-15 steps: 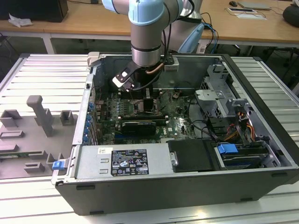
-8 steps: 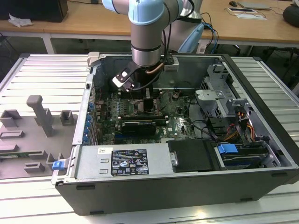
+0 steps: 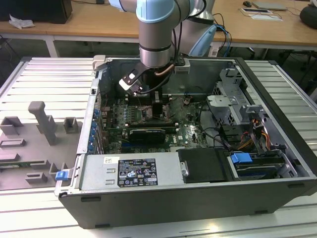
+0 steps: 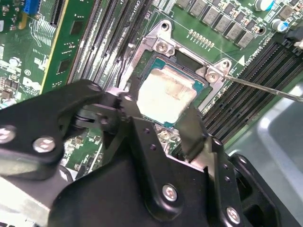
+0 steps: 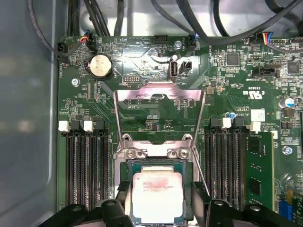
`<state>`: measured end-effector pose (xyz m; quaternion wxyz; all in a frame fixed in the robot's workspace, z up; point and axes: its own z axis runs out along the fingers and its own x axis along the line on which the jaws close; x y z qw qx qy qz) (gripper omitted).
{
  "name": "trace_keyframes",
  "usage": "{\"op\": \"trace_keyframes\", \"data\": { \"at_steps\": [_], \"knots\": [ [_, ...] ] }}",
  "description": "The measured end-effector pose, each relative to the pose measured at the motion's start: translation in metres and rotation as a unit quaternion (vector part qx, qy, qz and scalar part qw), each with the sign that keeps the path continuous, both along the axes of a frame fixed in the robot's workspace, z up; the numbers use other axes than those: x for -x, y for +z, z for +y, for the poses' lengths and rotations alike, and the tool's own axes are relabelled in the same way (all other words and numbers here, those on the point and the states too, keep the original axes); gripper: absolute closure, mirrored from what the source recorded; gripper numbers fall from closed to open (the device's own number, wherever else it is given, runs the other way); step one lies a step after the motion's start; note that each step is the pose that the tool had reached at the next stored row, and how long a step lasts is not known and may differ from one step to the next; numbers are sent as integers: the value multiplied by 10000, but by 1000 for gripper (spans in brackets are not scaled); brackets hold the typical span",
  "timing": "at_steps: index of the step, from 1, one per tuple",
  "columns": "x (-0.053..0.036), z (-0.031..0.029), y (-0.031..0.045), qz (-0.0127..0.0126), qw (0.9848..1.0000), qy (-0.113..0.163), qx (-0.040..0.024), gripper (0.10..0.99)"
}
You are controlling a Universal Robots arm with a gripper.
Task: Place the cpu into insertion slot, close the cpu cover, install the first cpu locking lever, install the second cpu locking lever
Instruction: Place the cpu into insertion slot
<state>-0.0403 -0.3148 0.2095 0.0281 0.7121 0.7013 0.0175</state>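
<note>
Two fingers of the end effector stand approx. one cpu-width apart, open at opposite edges of the cpu; the cpu is not gripped, no other part held. The cpu lies pale top up within the rim of the insertion slot. Surroundings: black memory slots flank the slot on both sides; the cpu cover is swung open beyond the slot, not over the cpu; a thin lever rod runs off from a slot corner, clear of the fingers. First wrist view: shows the open cover; second wrist view: open fingers at close range. Exterior view: arm reaches down into the open case on the worktop.
</note>
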Motion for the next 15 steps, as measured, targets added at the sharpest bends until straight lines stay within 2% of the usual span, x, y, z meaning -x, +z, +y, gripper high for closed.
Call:
{"op": "trace_keyframes", "data": {
  "at_steps": [3,4,7,8,10,15],
  "knots": [
    [0,0,22,5,10000,0,0,675],
    [0,0,28,7,10000,0,0,675],
    [0,0,40,9,10000,0,0,855],
    [-1,1,44,9,10000,0,-1,855],
    [0,0,49,10,10000,0,0,973],
    [0,0,63,10,10000,0,1,980]
  ]
}}
